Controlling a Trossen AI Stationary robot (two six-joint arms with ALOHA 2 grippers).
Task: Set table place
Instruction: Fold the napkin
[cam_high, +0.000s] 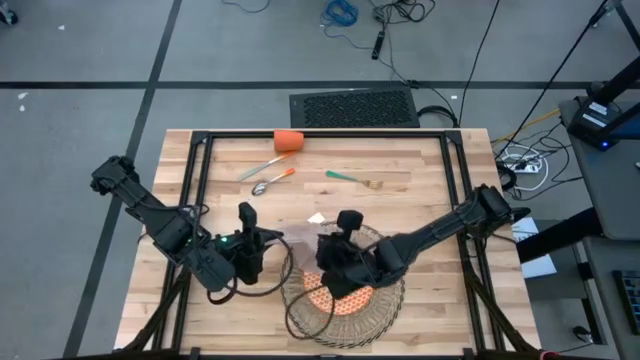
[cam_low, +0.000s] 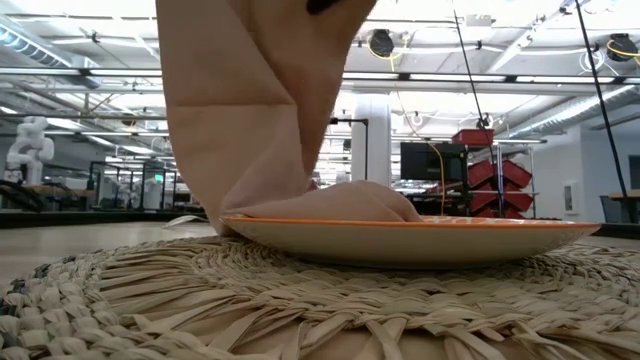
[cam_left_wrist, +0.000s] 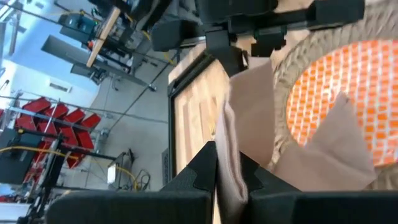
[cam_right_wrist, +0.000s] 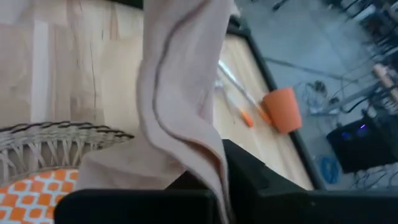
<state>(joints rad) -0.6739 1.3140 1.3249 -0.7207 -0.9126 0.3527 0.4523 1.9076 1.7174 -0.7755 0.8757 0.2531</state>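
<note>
A beige napkin hung from above, its lower end folded onto the orange plate on the woven placemat.

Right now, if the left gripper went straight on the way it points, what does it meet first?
Past the napkin in the left gripper, probably the right gripper, dead ahead; depth unclear.

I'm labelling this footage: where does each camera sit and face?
High: overhead, facing down on the wooden table and both arms.
Low: table height, facing the orange plate and the room behind.
Left wrist: left gripper pinching the beige cloth napkin.
Right wrist: right gripper pinching it too.
All but the high view show the napkin.
</note>
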